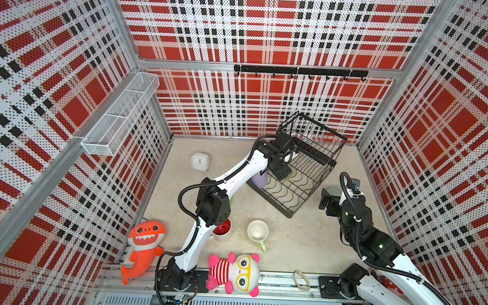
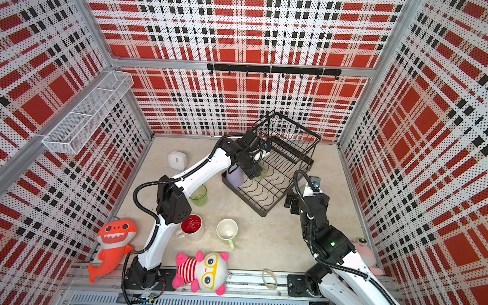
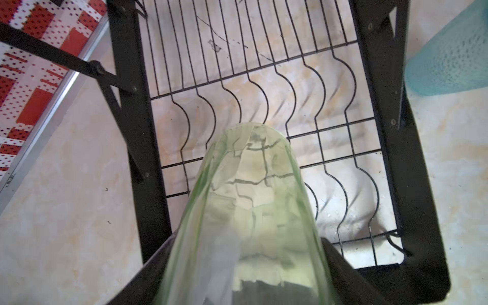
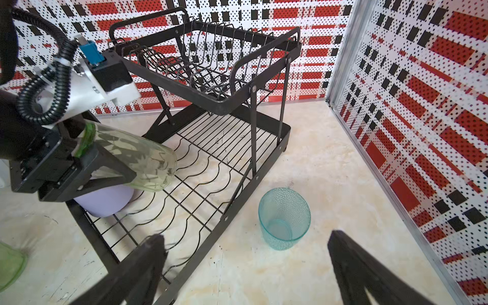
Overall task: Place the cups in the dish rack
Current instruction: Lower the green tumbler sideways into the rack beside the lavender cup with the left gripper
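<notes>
My left gripper is shut on a clear green ribbed tumbler, held at its rim end and tilted with its base low over the wires of the lower tier of the black dish rack. Just beside it on that tier sits a lavender tumbler. My right gripper stands open and empty, a little short of a small teal cup upright on the floor at the rack's right side. A second green tumbler, a white mug with red inside and a pale green mug stand on the floor.
The rack's raised upper basket overhangs the far half of the lower tier. A white square clock stands at the back left. An orange shark plush and a pink-and-white plush lie along the front rail. A white mesh shelf hangs on the left wall.
</notes>
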Tool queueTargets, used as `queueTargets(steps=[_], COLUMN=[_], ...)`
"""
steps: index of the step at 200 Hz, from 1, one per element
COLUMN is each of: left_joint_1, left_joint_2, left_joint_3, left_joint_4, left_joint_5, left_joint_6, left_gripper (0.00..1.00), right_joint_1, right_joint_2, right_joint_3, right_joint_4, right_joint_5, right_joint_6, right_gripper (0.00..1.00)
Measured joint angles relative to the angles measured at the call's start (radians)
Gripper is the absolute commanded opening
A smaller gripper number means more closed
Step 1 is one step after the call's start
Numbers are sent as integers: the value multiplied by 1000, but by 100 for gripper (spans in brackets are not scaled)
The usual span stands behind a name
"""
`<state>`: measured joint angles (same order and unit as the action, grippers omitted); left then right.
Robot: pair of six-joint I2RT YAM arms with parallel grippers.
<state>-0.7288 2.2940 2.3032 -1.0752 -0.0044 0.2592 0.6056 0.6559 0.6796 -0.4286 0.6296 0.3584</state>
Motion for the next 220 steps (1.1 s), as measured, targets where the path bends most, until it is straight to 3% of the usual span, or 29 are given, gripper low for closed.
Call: queueTargets(steps=[41,220], left_joint_1=[-31,-59], left_joint_2=[0,-96], left_joint_3=[-92,-236], left_joint_4=[-19,-26], left_joint_5=[-4,-61], left_joint_6=[4,-8], left_gripper=[67,76], right_joint_1=[0,0], right_joint_2=[-6,0], right_joint_3=[0,27], right_joint_4=[-2,-65], right_joint_5=[0,-42], right_joint_6=[2,55], right_gripper=[100,100])
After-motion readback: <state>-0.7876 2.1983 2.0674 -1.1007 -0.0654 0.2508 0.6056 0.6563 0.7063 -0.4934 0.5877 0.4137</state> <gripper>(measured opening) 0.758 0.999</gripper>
